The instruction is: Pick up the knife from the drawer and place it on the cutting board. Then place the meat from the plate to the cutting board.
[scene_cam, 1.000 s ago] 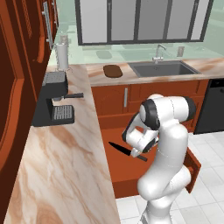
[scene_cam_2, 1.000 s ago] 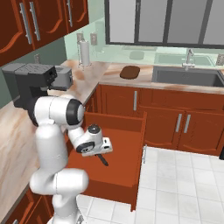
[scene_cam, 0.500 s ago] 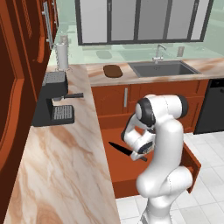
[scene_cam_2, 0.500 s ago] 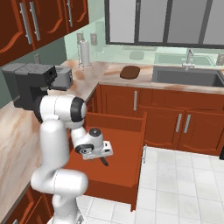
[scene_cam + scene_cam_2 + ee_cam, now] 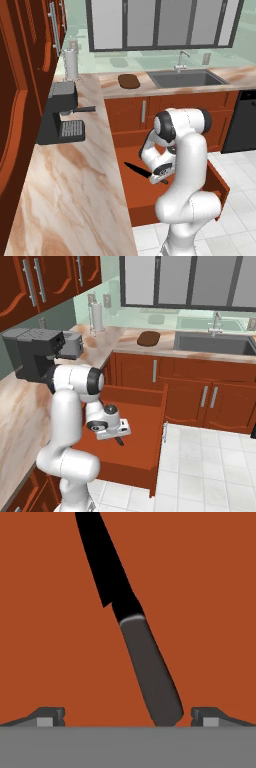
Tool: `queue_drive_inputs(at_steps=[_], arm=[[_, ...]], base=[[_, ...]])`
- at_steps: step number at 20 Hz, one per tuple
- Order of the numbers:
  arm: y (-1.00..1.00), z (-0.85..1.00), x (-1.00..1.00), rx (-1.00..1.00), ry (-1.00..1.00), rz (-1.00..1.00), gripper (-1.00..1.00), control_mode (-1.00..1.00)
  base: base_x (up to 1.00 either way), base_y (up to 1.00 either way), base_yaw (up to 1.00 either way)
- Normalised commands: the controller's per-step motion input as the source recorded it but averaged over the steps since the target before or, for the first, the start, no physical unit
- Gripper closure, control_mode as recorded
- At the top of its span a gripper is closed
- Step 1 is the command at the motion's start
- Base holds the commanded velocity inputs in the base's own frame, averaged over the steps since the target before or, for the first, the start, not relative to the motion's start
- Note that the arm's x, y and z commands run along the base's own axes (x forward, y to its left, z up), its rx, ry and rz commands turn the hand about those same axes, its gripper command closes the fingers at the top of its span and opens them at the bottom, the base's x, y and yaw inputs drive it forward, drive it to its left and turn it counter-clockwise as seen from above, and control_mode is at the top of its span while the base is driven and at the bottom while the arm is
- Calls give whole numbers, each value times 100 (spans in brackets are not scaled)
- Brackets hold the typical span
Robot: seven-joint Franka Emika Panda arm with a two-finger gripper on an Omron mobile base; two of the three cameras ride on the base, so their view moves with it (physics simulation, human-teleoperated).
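Observation:
The drawer (image 5: 150, 192) (image 5: 137, 416) stands pulled open below the counter, and the black knife (image 5: 136, 169) (image 5: 131, 629) lies flat on its reddish-brown floor. My gripper (image 5: 163, 175) (image 5: 118, 438) (image 5: 128, 716) hangs low inside the drawer, right over the knife's handle. It is open: in the hand view the fingertips (image 5: 49, 715) stand wide apart on either side of the handle's end, touching nothing. The dark brown cutting board (image 5: 129, 81) (image 5: 148, 338) lies on the far counter, left of the sink. The plate and the meat are out of view.
A steel sink (image 5: 186, 78) (image 5: 212, 344) is set in the back counter. A black coffee machine (image 5: 59, 114) (image 5: 37, 352) and a paper-towel roll (image 5: 72, 64) (image 5: 96, 317) stand on the left counter. Closed cabinet doors (image 5: 200, 401) run under the sink.
The hand has sunk a little deeper into the drawer toward the knife's handle. The knife has not moved.

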Motion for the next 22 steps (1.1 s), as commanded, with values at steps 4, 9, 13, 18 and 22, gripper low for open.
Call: queue_drive_inputs(at_steps=[4,9,13,18,22], arm=[[-5,-14,33,0,0,1,-100,-100],[-7,-17,31,0,1,2,-100,-100],[-2,-23,23,0,3,2,-100,-100],[0,-25,18,0,3,2,-100,-100],[0,-23,6,0,5,0,100,-100]], base=[[0,0,0],[0,0,0],[0,0,0],[0,0,0],[0,0,0]])
